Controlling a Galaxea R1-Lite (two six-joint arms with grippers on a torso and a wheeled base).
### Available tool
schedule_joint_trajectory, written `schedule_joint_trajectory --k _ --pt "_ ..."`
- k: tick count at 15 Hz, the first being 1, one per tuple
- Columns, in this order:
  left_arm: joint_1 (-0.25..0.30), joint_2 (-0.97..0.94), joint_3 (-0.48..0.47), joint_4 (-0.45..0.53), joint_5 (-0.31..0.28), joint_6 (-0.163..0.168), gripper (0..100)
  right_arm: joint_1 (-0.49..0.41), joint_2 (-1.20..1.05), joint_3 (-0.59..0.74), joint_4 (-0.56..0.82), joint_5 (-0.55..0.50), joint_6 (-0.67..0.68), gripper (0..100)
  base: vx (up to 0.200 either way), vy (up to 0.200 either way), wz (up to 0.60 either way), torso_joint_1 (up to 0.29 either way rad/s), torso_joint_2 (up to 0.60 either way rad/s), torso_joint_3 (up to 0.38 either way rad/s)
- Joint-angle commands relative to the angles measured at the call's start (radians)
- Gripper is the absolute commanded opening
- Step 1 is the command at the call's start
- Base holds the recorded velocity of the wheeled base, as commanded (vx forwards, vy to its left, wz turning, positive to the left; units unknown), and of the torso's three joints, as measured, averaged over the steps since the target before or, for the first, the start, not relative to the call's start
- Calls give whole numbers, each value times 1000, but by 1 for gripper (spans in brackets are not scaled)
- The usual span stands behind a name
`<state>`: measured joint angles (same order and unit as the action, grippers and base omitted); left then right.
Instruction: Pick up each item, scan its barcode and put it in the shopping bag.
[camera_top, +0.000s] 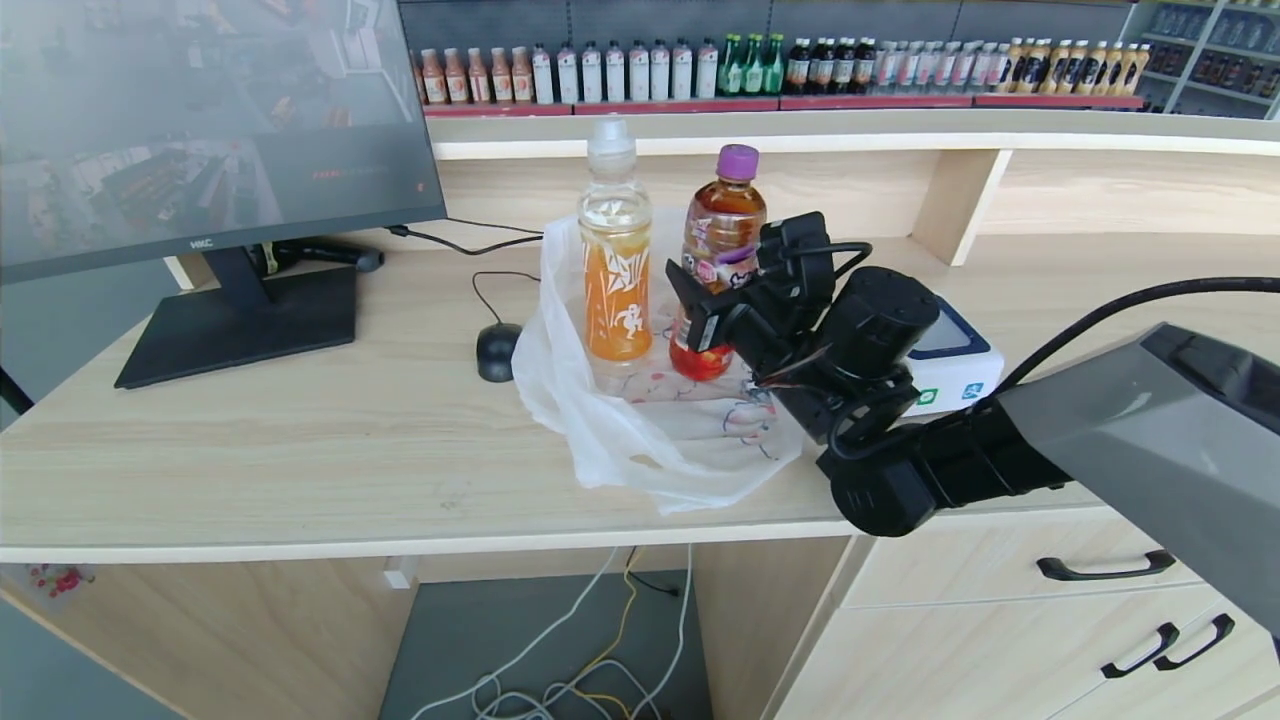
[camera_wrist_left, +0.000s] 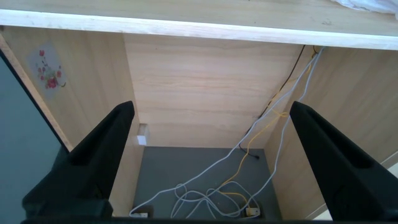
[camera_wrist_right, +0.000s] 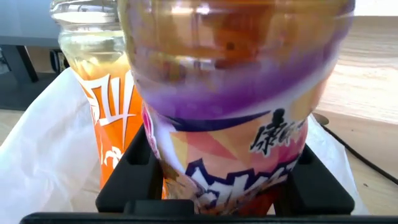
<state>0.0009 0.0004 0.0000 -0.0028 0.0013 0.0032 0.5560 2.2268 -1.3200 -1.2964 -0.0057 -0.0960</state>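
Note:
A tea bottle with a purple cap (camera_top: 722, 250) stands upright on the white shopping bag (camera_top: 640, 430), which lies spread on the counter. My right gripper (camera_top: 712, 305) is shut around its lower label, and up close the bottle (camera_wrist_right: 236, 93) fills the space between the black fingers (camera_wrist_right: 134, 177). Just left of it on the bag stands an orange-labelled bottle with a clear cap (camera_top: 614, 250), seen again in the right wrist view (camera_wrist_right: 102, 106). My left gripper (camera_wrist_left: 211, 143) hangs open below the counter's front edge, with nothing between its fingers.
A white scanner box (camera_top: 955, 365) sits on the counter behind my right arm. A black mouse (camera_top: 497, 350) and a monitor (camera_top: 200, 120) stand to the left. Drawers with black handles (camera_top: 1105, 570) sit under the counter at right. Cables (camera_wrist_left: 205, 193) lie on the floor beneath.

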Motion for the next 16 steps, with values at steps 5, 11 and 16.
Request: schedule_joint_trajectory --k 5,11,16 --pt "1 0 0 0 0 0 100 -18 45 28 -40 1 2 0 0 0 0 0 0 0" --pt "1 0 0 0 0 0 100 -18 42 28 -40 1 16 0 0 0 0 0 0 0" --pt "1 0 0 0 0 0 100 -16 31 53 -44 7 16 0 0 0 0 0 0 0"
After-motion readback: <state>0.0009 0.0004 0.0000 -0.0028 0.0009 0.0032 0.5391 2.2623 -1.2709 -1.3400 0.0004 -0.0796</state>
